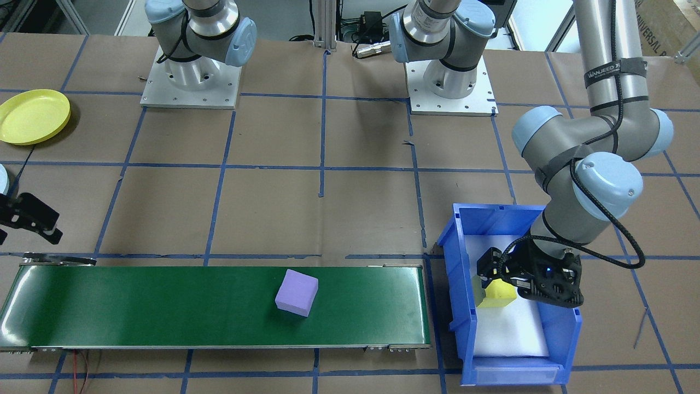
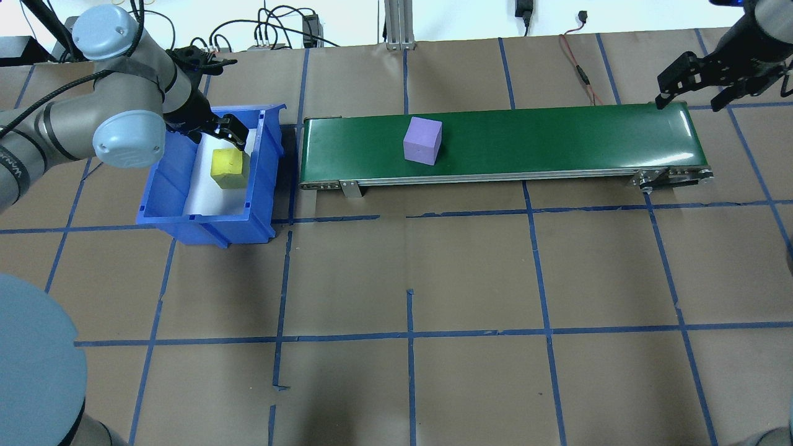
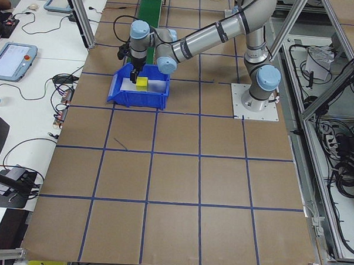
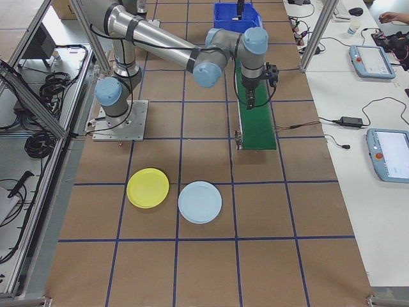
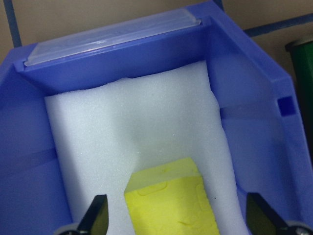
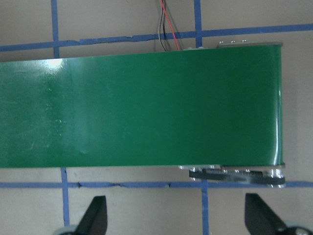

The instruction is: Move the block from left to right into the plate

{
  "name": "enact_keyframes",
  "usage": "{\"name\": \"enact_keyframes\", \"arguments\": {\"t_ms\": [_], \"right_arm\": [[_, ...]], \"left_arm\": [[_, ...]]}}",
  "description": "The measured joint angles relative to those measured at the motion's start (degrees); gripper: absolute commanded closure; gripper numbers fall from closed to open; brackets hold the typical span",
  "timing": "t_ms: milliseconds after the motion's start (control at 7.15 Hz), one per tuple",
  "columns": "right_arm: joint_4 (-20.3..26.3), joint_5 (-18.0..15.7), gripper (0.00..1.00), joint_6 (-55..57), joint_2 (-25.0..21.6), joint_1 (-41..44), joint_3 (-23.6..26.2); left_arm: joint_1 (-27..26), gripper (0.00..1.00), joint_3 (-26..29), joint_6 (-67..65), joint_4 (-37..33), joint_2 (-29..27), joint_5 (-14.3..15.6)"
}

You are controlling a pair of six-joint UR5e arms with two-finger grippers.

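A yellow block (image 5: 168, 205) lies on white foam inside the blue bin (image 2: 204, 226). My left gripper (image 5: 176, 215) hangs open low over it, one finger on each side of the block with a gap on both sides. A purple block (image 2: 423, 140) sits on the green conveyor belt (image 2: 557, 133), left of its middle in the overhead view. My right gripper (image 2: 691, 87) is open and empty at the belt's right end (image 6: 234, 112). A yellow plate (image 4: 147, 188) and a light blue plate (image 4: 200, 201) lie on the table beyond that end.
The bin's walls (image 5: 254, 122) stand close around the left gripper's fingers. The arm bases (image 1: 190, 82) are bolted at the table's robot side. Brown paper with blue tape lines covers the table (image 2: 409, 260).
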Motion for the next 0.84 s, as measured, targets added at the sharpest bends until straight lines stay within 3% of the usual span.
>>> {"name": "enact_keyframes", "arguments": {"t_ms": [420, 839], "right_arm": [[-4.0, 5.3, 0.0, 8.6, 4.3, -0.1, 0.3], [-6.9, 11.2, 0.0, 9.6, 7.8, -0.1, 0.5]], "left_arm": [[0.9, 0.02, -0.8, -0.3, -0.1, -0.2, -0.1], [1.0, 0.02, -2.6, -0.2, -0.2, -0.2, -0.4]]}}
